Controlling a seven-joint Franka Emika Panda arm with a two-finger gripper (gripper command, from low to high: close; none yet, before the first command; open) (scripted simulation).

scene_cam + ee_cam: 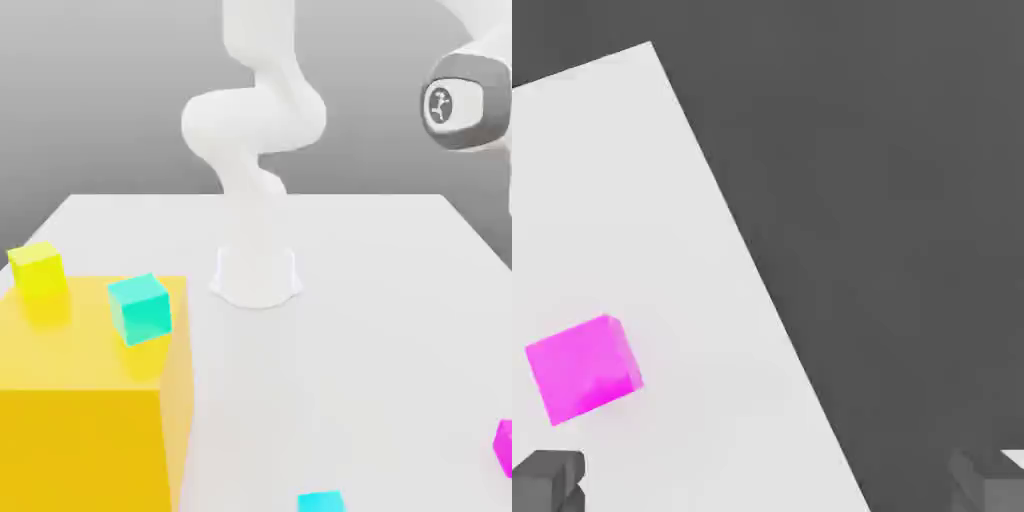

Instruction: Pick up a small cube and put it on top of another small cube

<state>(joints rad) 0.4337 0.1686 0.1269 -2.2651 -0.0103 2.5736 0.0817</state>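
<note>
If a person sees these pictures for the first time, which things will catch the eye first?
The big orange-yellow block at the exterior view's left stands out first, with a small yellow cube and a teal cube on its top. Next comes the magenta cube on the white table, close to the open gripper in the hand view.

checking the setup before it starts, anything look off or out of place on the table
Nothing spilled or damaged. The pink cube sits close to the table edge, and the gripper is open above it.

Simulated tabletop (pixel 400 300), seemingly featureless grey backdrop.
</note>
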